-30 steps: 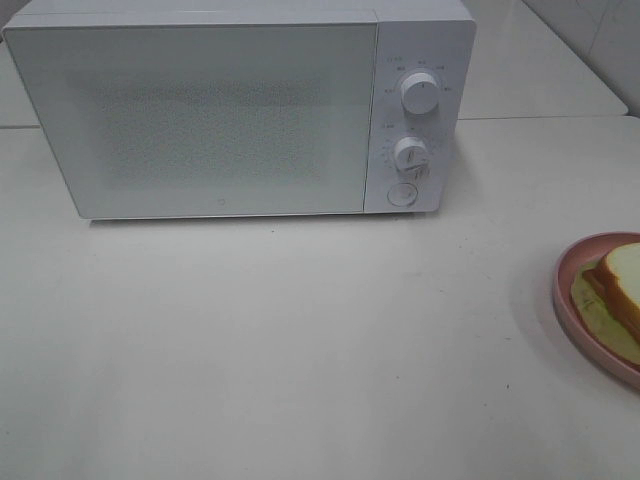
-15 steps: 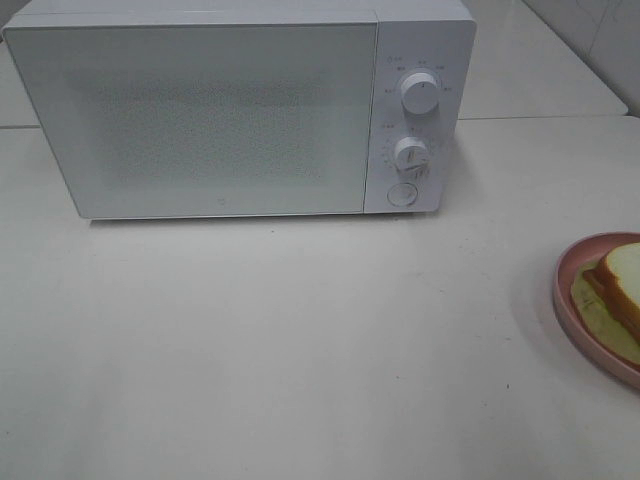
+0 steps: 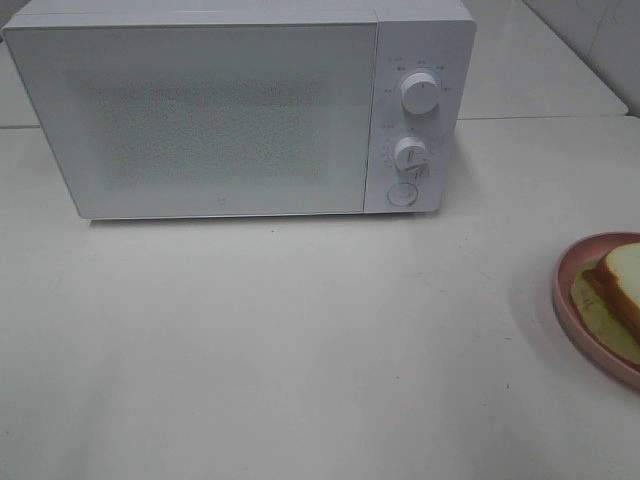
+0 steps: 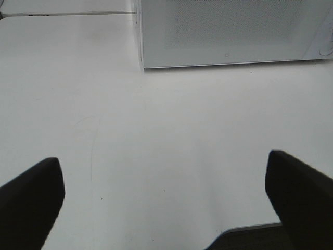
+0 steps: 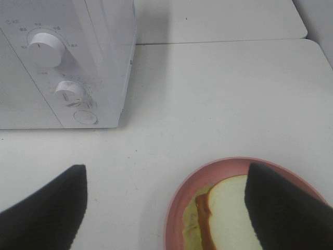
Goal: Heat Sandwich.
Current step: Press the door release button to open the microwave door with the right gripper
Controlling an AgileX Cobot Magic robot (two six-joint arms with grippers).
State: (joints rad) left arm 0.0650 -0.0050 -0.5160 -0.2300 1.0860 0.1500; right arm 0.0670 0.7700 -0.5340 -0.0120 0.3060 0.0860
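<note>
Sandwich (image 3: 622, 283) flat on a round pink plate (image 3: 562, 285) at the right edge of the worktop (image 3: 300, 350), well apart from the white microwave (image 3: 200, 110) at the back, door shut. Cut off by the frame edge in the high view, with white bread on top, orange-red filling along the side and a yellowish-green layer underneath.

Right gripper (image 5: 166, 174) hanging above the side of the plate nearer the microwave, jaws wide apart and clamped on nothing. Bare worktop and the plate's rim in the gap, one dark finger (image 5: 283, 208) in front of part of the bread and plate. Sandwich off toward that finger rather than centred between the two.

Left gripper (image 4: 164, 169) on the other side of the worktop, in front of the microwave's lower left corner, likewise spread wide and empty, only bare white surface between its fingers.
</note>
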